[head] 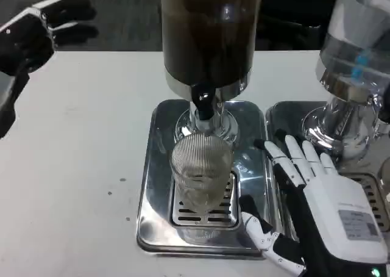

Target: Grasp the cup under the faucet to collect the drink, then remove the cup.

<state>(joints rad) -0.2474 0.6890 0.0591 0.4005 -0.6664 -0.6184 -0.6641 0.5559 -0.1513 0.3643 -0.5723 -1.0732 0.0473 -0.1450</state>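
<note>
A clear ribbed cup (201,170) stands upright on the drip grate of a silver tray (155,185), right below the black faucet (203,105) of a dispenser filled with dark drink (210,33). I cannot tell whether any liquid is in the cup. My right hand (317,207) lies just right of the cup with fingers spread, not touching it; its thumb reaches toward the tray's front right. My left hand (33,36) hovers at the far upper left, away from the tray, holding nothing.
A second dispenser (353,57) with a clear tank stands on its own silver tray (286,115) at the right, close behind my right hand. The white table (79,167) stretches bare to the left of the cup's tray.
</note>
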